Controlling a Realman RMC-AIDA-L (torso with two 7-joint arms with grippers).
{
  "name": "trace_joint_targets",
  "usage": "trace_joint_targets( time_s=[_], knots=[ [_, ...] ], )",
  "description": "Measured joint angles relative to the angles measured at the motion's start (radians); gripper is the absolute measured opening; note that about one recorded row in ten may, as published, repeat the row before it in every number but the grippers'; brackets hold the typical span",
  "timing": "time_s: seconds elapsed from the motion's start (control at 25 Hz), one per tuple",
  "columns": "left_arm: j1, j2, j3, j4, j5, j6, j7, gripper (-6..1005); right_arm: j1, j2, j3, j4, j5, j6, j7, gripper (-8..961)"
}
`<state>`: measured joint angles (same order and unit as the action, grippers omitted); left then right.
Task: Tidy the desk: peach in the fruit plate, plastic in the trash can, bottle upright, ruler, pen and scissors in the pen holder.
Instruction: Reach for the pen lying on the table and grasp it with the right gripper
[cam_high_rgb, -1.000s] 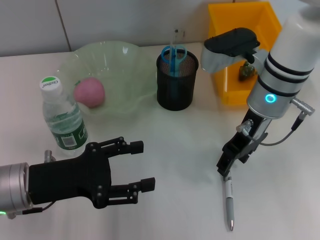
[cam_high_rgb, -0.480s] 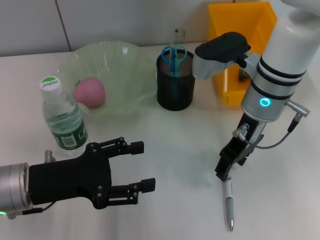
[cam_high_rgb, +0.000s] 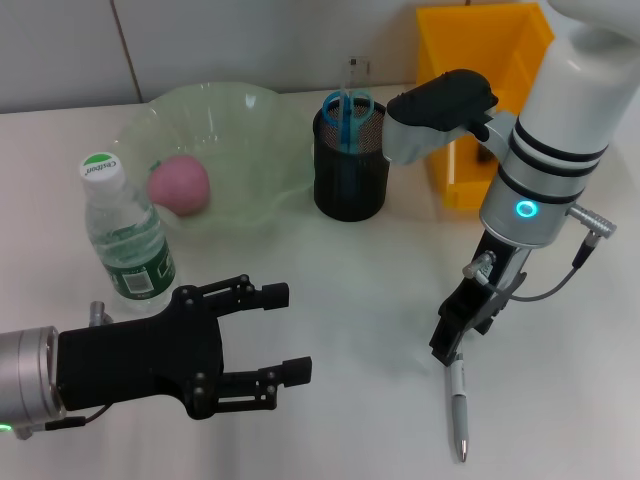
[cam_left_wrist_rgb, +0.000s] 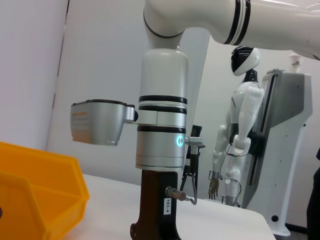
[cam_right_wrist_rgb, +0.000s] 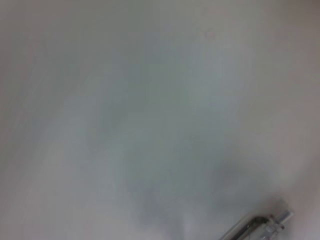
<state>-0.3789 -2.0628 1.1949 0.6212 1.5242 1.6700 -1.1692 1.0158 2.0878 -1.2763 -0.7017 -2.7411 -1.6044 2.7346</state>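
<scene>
While my right end effector (cam_high_rgb: 452, 342) points down at the worktop (cam_high_rgb: 350, 300), the pen (cam_high_rgb: 457, 407) lies flat just under its tip.
That end effector is partly spread, not pinching. Left end effector (cam_high_rgb: 283, 332): spread, empty, beside the upright bottle (cam_high_rgb: 125, 235). Beyond it: peach (cam_high_rgb: 178, 184) in fruit plate (cam_high_rgb: 250, 130); scissors (cam_high_rgb: 347, 110) in pen holder (cam_high_rgb: 350, 165); yellow bin (cam_high_rgb: 520, 50) past my right arm.

White desk (cam_high_rgb: 330, 300), tiled wall (cam_high_rgb: 200, 40) behind, humanoid robot figure (cam_left_wrist_rgb: 239, 135) in bkgd
</scene>
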Motion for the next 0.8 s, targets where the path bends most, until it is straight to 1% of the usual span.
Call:
trace_joint_targets(
  time_s=[0.48, 0.8],
  knots=[
    [-0.001, 0.000, 0.000, 0.002, -0.001, 0.006, 0.000, 813, 0.009, 0.000, 0.000, 0.030, 0.000, 0.020, 0.000, 669],
    [-0.002, -0.001, 0.000, 0.005, -0.001, 0.009, 0.000, 813, 0.019, 0.000, -0.010, 0.041, 0.001, 0.020, -0.002, 640]
  ],
)
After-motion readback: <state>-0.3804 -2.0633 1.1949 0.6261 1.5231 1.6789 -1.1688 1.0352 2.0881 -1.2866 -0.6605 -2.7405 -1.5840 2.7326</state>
